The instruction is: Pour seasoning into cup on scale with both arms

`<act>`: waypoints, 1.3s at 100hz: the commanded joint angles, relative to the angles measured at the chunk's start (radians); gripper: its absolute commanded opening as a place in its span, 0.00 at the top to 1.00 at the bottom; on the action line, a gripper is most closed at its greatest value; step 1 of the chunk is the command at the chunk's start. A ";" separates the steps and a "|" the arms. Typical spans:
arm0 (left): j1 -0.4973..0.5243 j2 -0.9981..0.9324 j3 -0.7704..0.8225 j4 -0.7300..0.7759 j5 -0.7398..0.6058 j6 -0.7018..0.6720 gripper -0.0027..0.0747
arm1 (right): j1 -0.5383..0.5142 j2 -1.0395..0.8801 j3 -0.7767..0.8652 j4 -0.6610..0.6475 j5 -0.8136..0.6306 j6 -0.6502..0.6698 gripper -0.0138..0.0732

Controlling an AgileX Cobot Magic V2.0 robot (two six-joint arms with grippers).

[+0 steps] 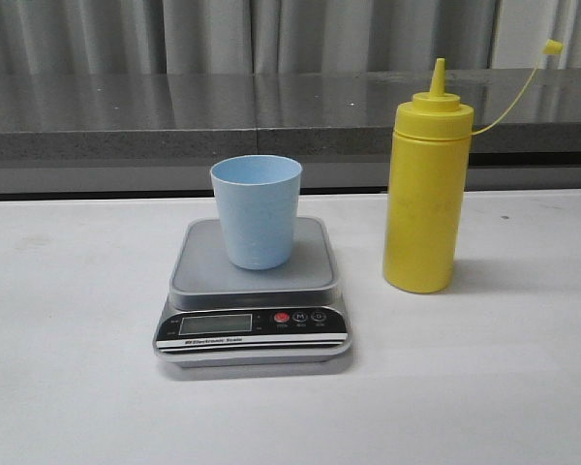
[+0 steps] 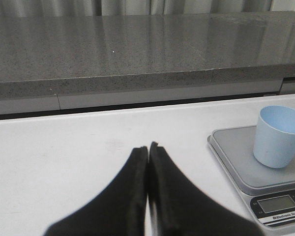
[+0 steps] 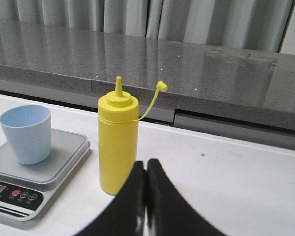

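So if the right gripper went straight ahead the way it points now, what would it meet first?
Most likely the seasoning bottle, standing just ahead of the shut right gripper, slightly off-line; depth is unclear.

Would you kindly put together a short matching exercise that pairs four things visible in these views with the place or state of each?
Things:
1. pale blue plastic cup
2. tall yellow squeeze bottle
3. small yellow tethered cap
4. left end effector

Places or states:
A. shut, holding nothing
B. off the nozzle, hanging beside it
C. upright on the grey scale platform
D. on the white table, right of the scale

Pairs: 1-C, 2-D, 3-B, 4-A
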 commanded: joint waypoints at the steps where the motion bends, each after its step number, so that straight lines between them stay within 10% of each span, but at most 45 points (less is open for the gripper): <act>1: 0.002 0.010 -0.027 0.004 -0.077 -0.005 0.99 | -0.016 0.007 -0.026 -0.038 -0.072 -0.007 0.92; 47: 0.002 0.010 -0.027 0.004 -0.077 -0.005 0.99 | -0.242 -0.154 0.107 -0.030 -0.089 0.032 0.92; 130: 0.002 0.010 -0.027 0.004 -0.077 -0.005 0.99 | -0.255 -0.217 0.222 -0.030 -0.088 0.032 0.92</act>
